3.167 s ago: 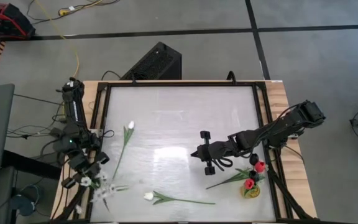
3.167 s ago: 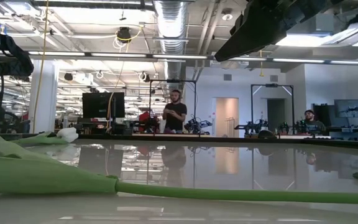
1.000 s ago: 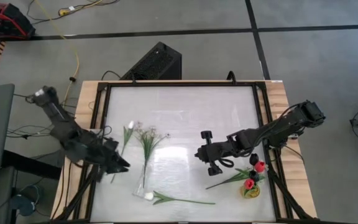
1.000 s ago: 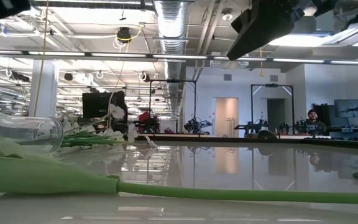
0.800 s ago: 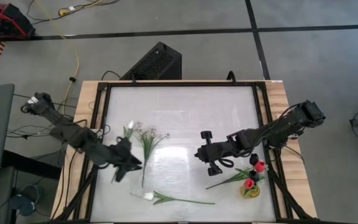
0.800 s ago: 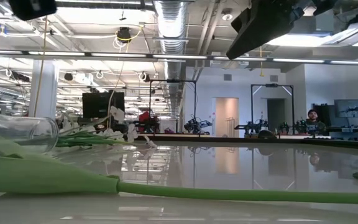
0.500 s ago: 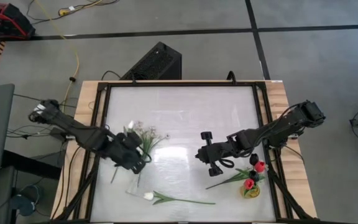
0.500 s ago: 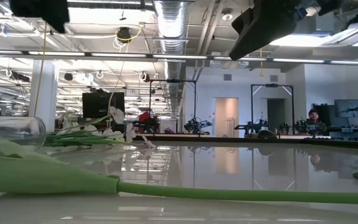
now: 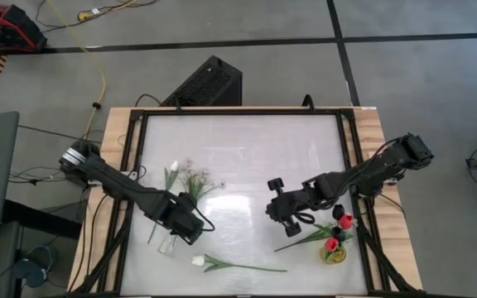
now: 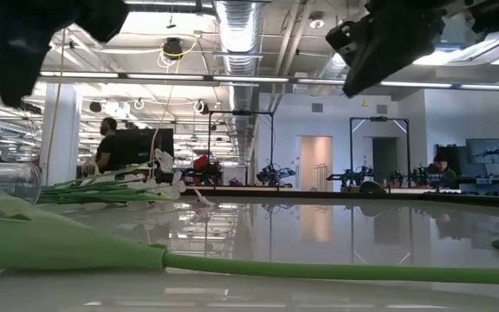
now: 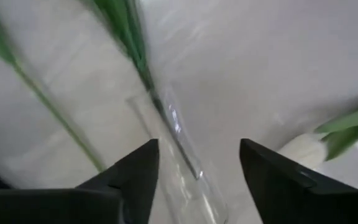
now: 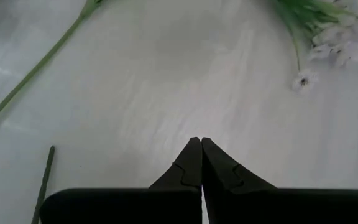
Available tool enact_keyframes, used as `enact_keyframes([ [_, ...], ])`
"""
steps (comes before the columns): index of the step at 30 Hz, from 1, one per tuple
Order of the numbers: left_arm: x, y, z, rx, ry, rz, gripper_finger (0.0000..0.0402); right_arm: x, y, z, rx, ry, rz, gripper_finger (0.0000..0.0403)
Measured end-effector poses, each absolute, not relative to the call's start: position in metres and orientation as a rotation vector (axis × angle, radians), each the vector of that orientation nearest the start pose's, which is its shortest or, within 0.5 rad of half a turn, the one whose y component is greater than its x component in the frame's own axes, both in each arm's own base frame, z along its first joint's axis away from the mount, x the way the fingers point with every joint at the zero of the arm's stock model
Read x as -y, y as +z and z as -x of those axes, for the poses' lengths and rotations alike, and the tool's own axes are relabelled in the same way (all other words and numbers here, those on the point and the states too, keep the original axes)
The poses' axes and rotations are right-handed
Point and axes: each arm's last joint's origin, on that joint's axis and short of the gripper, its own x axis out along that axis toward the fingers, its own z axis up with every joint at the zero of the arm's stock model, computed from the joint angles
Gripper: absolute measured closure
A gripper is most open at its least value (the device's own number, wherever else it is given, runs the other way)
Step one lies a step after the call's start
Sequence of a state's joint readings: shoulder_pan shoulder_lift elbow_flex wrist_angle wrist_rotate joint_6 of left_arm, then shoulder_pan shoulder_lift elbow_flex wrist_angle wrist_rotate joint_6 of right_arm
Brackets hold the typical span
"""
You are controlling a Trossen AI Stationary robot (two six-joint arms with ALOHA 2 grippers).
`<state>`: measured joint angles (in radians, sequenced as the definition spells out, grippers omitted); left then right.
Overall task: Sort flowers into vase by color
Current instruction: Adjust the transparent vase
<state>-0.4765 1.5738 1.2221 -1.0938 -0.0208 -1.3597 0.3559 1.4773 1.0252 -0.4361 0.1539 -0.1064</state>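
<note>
1. You have light, thin-stemmed artificial flowers here. They are likely bendy and quick to swing once lifted, so take each one low on the bare stem, away from the leaves and the soft head.
2. The clear glass vase (image 9: 166, 246) lies on its side on the counter (image 9: 247, 149). It looks smooth and breakable and will probably roll. Hold it across the body, not the rim.
3. Your left tool (image 11: 197, 162) hangs over that vase with its fingers spread to either side of the glass, gripping nothing.
4. Your right tool (image 9: 278, 212) is pressed together and empty, hovering over bare counter right of centre.
5. White tulips: two.
   - One white tulip (image 9: 172, 169) lies near the left edge, its stem running toward the fallen vase.
   - The other white tulip (image 9: 197, 261) lies along the near edge, stem pointing right.
6. Sprig of tiny white blossoms (image 9: 195, 177): one bunch, just beside the first tulip. Its stems seem to run into the vase's mouth, which the low view suggests too.
7. Red tulips (image 9: 345, 221): two heads, standing in a small yellowish vase (image 9: 334, 256) at the right edge. A dark head may sit above them; you cannot be sure.
8. One loose green stem (image 9: 305, 239) lies beside that vase, and its head is hidden.
9. Vases: two.
</note>
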Motion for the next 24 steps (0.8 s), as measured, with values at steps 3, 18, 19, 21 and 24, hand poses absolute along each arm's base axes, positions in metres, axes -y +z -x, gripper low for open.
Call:
enact_keyframes([
  [3, 0.131, 0.237, -0.254, -1.415, 0.620, 0.745, 0.0152, -0.104, 0.237, -0.282, -0.871, 0.247, 0.335, 0.0377],
  [18, 0.120, 0.189, -0.241, -1.378, 0.726, 0.682, 0.0097, -0.124, 0.224, -0.269, -0.882, 0.320, 0.380, 0.0377],
  [19, 0.120, 0.186, -0.241, -1.385, 0.713, 0.689, 0.0097, -0.123, 0.223, -0.269, -0.888, 0.318, 0.380, 0.0377],
  [21, 0.120, 0.181, -0.240, -1.390, 0.689, 0.711, 0.0097, -0.122, 0.221, -0.269, -0.891, 0.315, 0.379, 0.0377],
  [24, 0.120, 0.171, -0.237, -1.389, 0.684, 0.738, 0.0097, -0.120, 0.221, -0.269, -0.894, 0.308, 0.375, 0.0376],
])
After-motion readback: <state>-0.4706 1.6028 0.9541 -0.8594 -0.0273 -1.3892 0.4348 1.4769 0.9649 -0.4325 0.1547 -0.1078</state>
